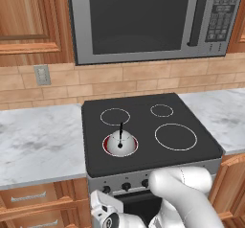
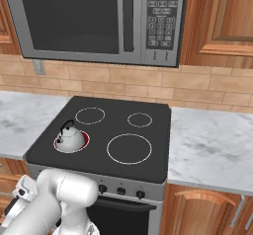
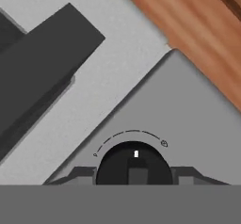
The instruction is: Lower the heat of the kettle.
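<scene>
At 6 o'clock in hand view, our gripper (image 3: 134,183) apparently straddled knob (image 3: 134,164); grip unclear. Kettle (image 1: 120,143) on red burner (image 1: 105,144). Next: turn knob down.

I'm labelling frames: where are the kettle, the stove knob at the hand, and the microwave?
kettle (image 1: 119,144): left base view, on its dome.
knob (image 3: 134,164): hand view, on its dark face.
microwave (image 1: 139,16): left base view, on its door window.

Even, bright, flat light all round; barely a shadow, no glare. Close ahead of the pincer, edges look soft and blocky.
</scene>
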